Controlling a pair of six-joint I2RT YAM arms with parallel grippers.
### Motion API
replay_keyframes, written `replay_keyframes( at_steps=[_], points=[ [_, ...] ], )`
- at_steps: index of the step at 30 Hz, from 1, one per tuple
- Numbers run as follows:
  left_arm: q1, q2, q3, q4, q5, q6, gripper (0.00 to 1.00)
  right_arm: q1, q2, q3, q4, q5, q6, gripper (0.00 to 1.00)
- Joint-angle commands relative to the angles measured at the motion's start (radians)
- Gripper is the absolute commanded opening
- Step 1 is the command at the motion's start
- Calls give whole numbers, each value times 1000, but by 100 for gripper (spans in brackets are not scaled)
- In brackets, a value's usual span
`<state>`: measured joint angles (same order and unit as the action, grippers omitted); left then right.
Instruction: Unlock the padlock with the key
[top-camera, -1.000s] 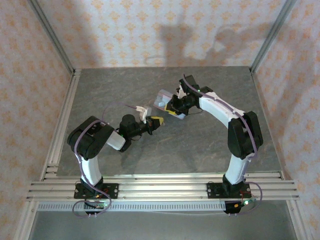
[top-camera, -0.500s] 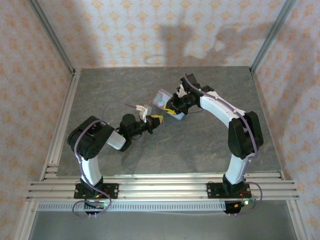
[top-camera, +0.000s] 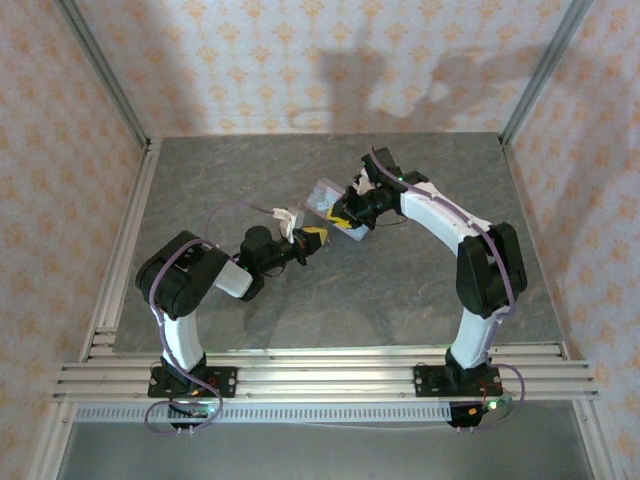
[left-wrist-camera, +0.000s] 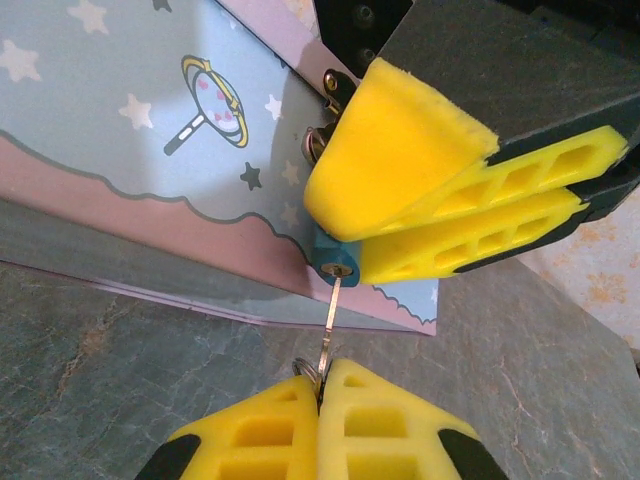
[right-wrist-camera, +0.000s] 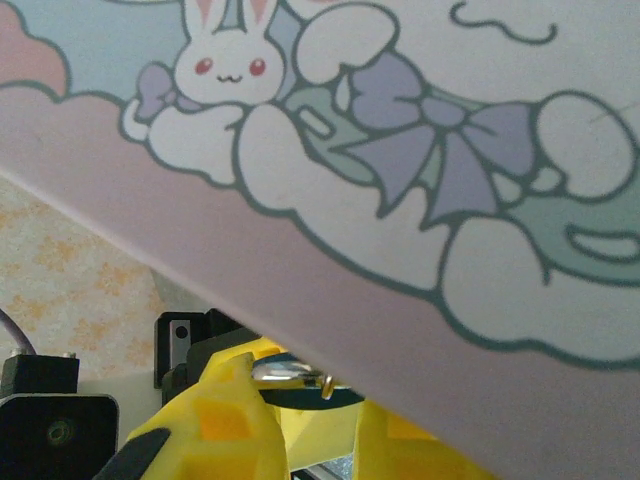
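At my left pincer: I am clenching its yellow pads tight on the head of the key, with a bit of ring peeking out at the seam.
Key: its thin blade is running straight up from my pads and meeting the keyhole in the end of the padlock. I cannot tell how deep it is sitting.
Padlock: my right pincer is gripping the small blue body between its yellow fingers, right at the side of the tin.
Shackle: it is showing as a metal loop between my right fingers, just under the tin's bunny lid.
Table: both pincers are meeting over its middle, beside the tin.
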<state>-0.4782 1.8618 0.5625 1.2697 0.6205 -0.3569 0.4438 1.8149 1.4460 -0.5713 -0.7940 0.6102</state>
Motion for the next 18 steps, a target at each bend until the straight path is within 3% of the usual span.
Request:
replay_keyframes(
  at_steps=[1,18],
  points=[
    [-2,-7,22,49,-9,21,0,-4,-26,16,44,-34,14,0],
    [7,9,56,53,14,-12,0,-4,-26,-7,47,-57,11,0]
  ],
)
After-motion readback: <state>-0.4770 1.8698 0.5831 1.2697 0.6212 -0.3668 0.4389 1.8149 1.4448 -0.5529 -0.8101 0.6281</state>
